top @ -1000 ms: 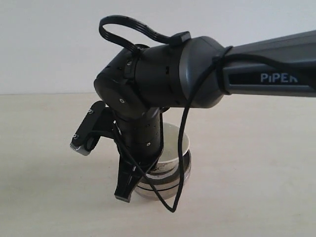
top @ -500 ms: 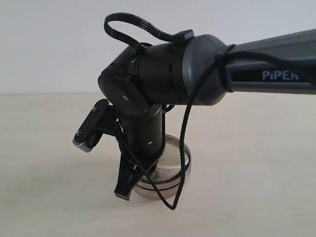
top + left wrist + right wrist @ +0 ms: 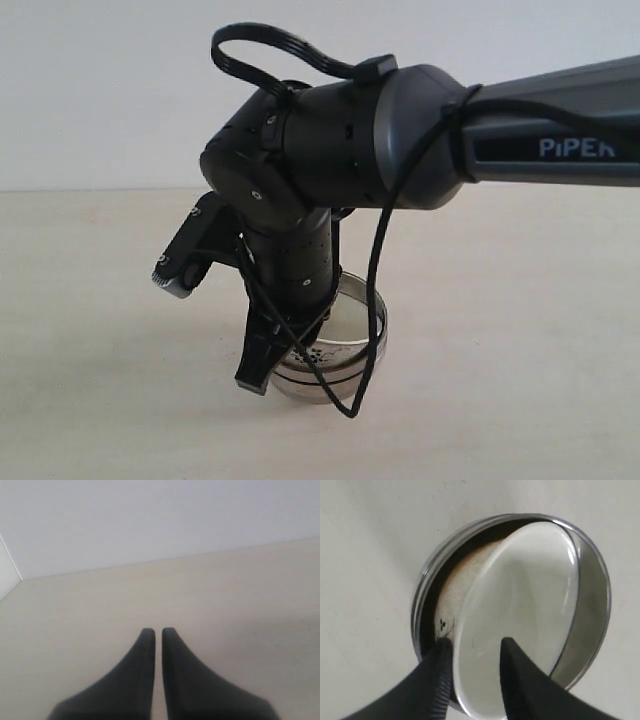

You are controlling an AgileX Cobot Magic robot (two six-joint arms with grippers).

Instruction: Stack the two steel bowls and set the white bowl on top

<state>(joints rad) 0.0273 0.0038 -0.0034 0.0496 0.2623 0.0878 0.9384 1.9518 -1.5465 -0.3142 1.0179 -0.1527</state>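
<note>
The two steel bowls (image 3: 335, 385) sit nested on the table, their double rim (image 3: 421, 605) showing in the right wrist view. The white bowl (image 3: 530, 585) lies tilted inside them, its dark floral pattern (image 3: 442, 626) against the steel wall. My right gripper (image 3: 476, 641) reaches down from the right and straddles the white bowl's rim. It is open: one finger (image 3: 437, 675) is outside the white wall, the other (image 3: 520, 680) inside and apart from it. In the exterior view one finger (image 3: 257, 368) shows beside the stack. My left gripper (image 3: 157, 630) is shut on nothing, over bare table.
The right arm's dark wrist and forearm (image 3: 420, 140) with a looping cable (image 3: 368, 330) cover much of the stack in the exterior view. The beige tabletop (image 3: 520, 400) meets a white wall (image 3: 100, 90) behind.
The white bowl has dropped from standing high above the steel rim to lying low and tilted inside the steel bowls. The right gripper stays at the stack, slightly raised.
</note>
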